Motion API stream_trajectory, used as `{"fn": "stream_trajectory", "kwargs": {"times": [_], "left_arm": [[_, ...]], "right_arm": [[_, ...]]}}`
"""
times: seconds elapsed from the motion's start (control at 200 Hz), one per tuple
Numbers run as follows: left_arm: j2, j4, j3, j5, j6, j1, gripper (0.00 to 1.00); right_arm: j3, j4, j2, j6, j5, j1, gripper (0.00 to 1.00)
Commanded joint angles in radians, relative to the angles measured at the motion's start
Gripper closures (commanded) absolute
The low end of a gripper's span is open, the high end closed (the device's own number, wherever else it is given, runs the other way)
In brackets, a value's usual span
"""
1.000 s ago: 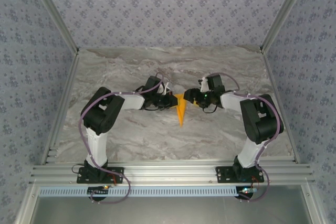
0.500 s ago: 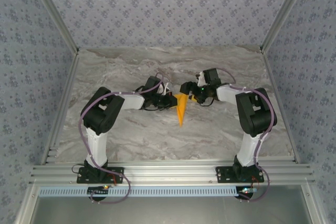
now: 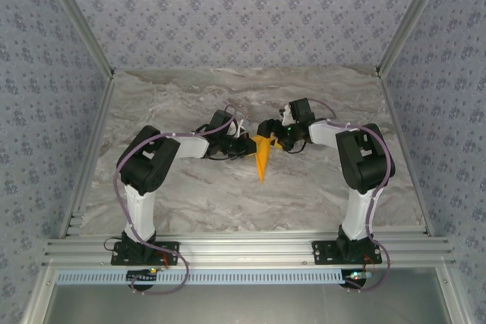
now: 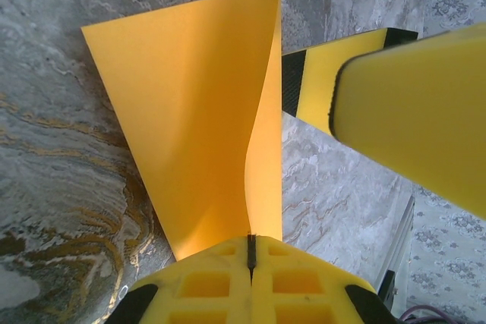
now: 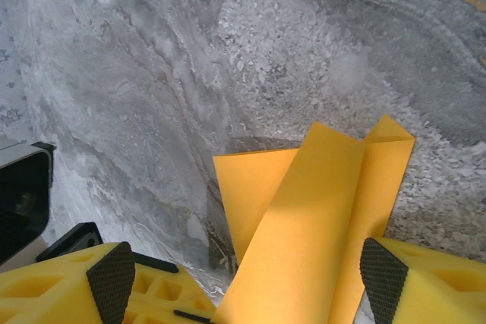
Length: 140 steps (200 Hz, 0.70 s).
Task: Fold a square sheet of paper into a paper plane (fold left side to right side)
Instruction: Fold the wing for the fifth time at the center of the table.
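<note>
- Paper plane (image 3: 261, 158): thin, matte, bright-orange paper, unmarked, folded into a narrow wedge that tapers to a sharp point toward the near edge. Sits at the middle of the table, between the two grippers.
- From the left wrist: smooth flaps rising from a centre crease, one free edge gently curved.
- Left gripper (image 4: 250, 252): yellow moulded fingers with a grid of square recesses, pressed together and pinching an edge of the paper plane in their seam.
- Right gripper (image 5: 247, 280): yellow fingers with black, finely textured tips, spread wide, with the folded flaps standing between them. Cannot tell whether either finger touches the paper.
- Table (image 3: 190, 195): grey marble-patterned top, cloudy and mottled, streaked with amber veins.
- Walls (image 3: 243, 13): grey-blue wallpaper with small repeated flower sprigs, framed by plain aluminium rails (image 3: 243, 250).
</note>
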Motion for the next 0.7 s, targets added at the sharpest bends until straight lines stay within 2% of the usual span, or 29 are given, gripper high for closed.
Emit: {"fn": "stream_trajectory", "kwargs": {"times": [0.0,0.32,0.695], "left_arm": [[0.014,-0.015,0.029,-0.011,0.034,0.006,1.0],[0.02,-0.04,0.044,-0.019,0.059,0.014,1.0],[0.042,-0.069,0.061,-0.03,0.084,0.02,1.0]], "right_arm": [[0.037,-0.074,0.029,-0.02,0.023,0.01,0.17],[0.138,-0.27,0.095,-0.1,0.102,0.032,0.17],[0.177,-0.357,0.138,-0.144,0.161,0.053,0.16]]}}
